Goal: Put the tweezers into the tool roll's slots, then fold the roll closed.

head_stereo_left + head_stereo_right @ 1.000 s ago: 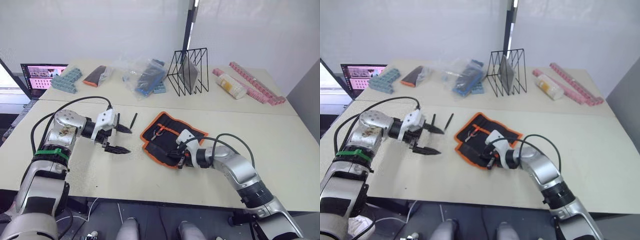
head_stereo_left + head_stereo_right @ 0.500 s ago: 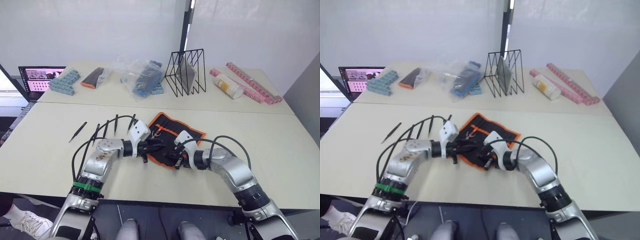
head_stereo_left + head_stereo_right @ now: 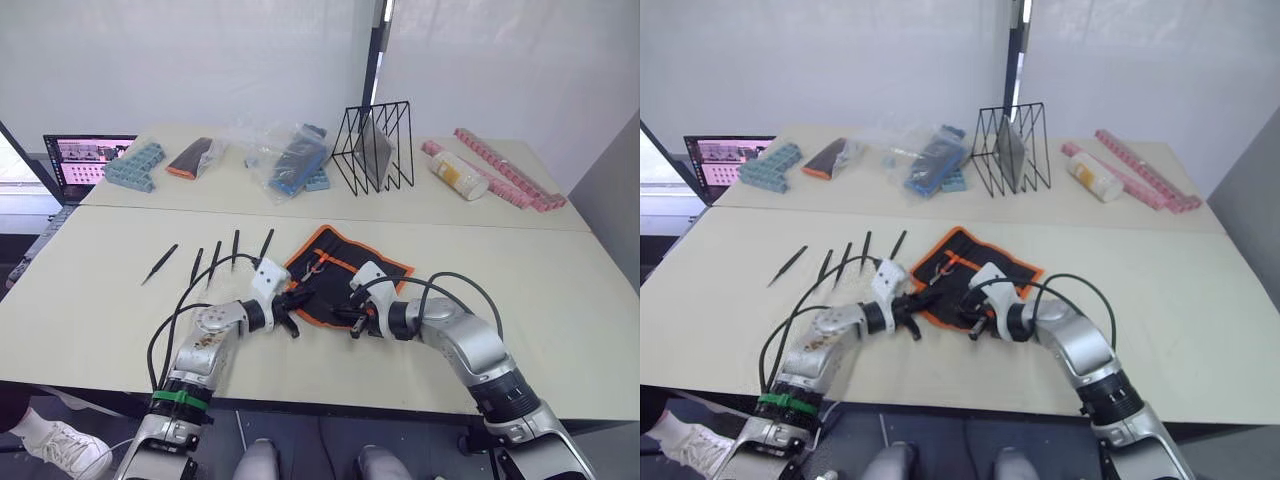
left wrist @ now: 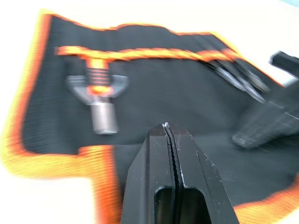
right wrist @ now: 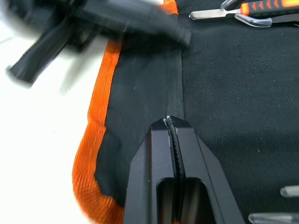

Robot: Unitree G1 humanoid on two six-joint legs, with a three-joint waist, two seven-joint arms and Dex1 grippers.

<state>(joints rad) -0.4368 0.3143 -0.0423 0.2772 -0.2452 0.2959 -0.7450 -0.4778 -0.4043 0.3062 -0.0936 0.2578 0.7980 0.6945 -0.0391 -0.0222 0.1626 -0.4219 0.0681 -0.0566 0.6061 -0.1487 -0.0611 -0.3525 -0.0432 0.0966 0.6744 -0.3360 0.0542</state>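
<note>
Wrist views show both the left gripper (image 4: 170,127) and right gripper (image 5: 170,120) pressed together, empty, over the roll (image 3: 340,265). Five tweezers (image 3: 214,255) lie left of it on the table (image 3: 560,300).

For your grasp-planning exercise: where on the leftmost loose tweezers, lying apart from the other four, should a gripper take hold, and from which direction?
Grip the leftmost tweezers across the middle of the body, coming straight down from above. They lie flat and slanted on the table, thin and tapering to a point, so the fingers should probably close across the narrow width.
</note>
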